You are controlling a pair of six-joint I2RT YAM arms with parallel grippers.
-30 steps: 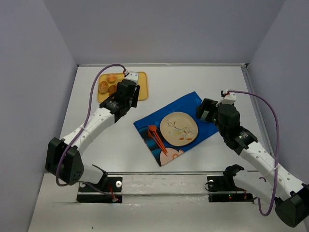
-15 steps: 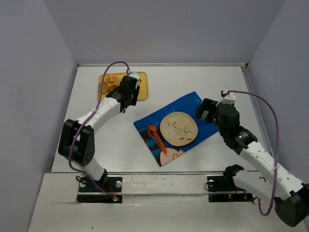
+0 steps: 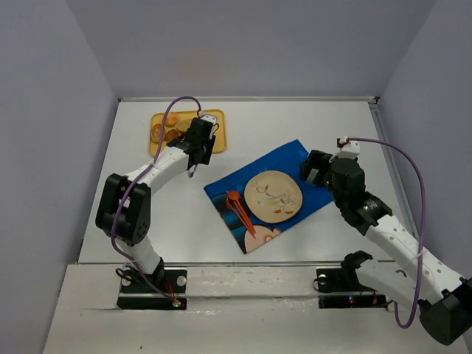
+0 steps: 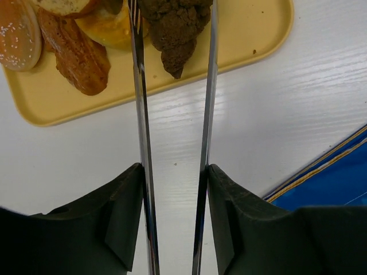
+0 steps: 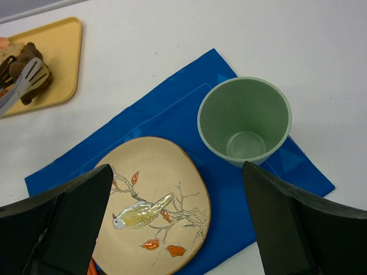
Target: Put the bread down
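The dark brown lumpy bread (image 4: 175, 28) sits on the yellow tray (image 4: 252, 34), between the tips of metal tongs (image 4: 140, 114). My left gripper (image 4: 175, 169) is closing on the tongs' two blades, at the tray's near right corner (image 3: 198, 141). The right wrist view also shows the bread (image 5: 26, 71) between the tongs' tips. The beige bird plate (image 3: 273, 196) lies on a blue cloth (image 3: 228, 188). My right gripper (image 5: 178, 167) is open and empty, hovering above the plate (image 5: 155, 206) and a green cup (image 5: 245, 117).
Orange-tan pastries (image 4: 74, 54) and a yellowish piece (image 4: 106, 26) lie on the tray beside the bread. An orange utensil (image 3: 237, 210) lies on the cloth left of the plate. Grey walls close in the table on three sides.
My left arm has moved its elbow forward and to the right, while its gripper stayed by the tray and turned. The right arm has not moved.
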